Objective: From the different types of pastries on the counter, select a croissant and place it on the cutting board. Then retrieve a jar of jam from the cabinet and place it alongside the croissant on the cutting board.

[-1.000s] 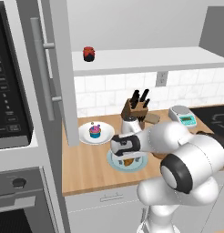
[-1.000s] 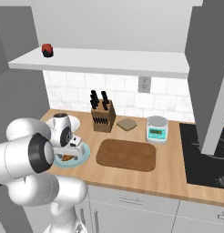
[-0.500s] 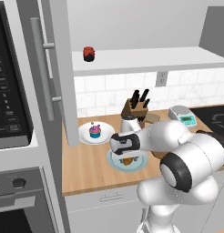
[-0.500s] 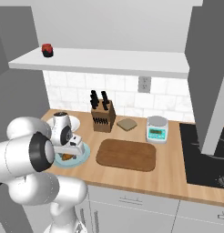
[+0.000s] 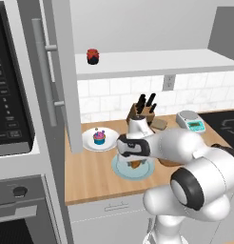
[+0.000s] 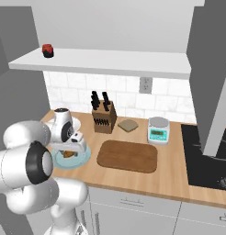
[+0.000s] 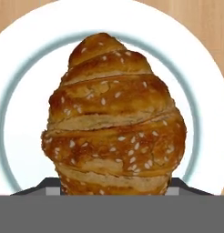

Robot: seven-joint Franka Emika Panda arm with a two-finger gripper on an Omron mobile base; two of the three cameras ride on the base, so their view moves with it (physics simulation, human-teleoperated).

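One gripper [image 7: 114,191], closed on the croissant [image 7: 114,116]: its two dark fingertips [image 7: 50,185] stand one at each side of the pastry's near end, right against it.

Item, croissant: directly under and ahead of the gripper, held just above a light blue plate [image 5: 120,170] whose white centre and blue ring show on all sides of it. Golden-brown, ridged, sprinkled with seeds. Judged light, soft and flaky; likely to crush or shed under a hard squeeze, so a mild closing force suits it. Best hold: across the thick middle, fingers on the two flanks, not on the tapered tip.

Item, arm: reaches down over the front part of the desk [image 6: 133,181], hand pointing steeply downward, wrist folded close to the robot's body.

Item, cupcake [image 5: 99,137]: beyond the gripper on a white plate [image 5: 88,142], near but apart.

Item, cutting board [image 6: 127,155]: to one side of the gripper, bare, just beside the blue plate.

Item, knife block [image 6: 104,118] and scale [image 6: 158,130]: farther back, against the tiled wall.

Item, jar of jam [image 5: 93,55]: well above the gripper, on the cabinet [image 5: 59,71] shelf, door standing open.
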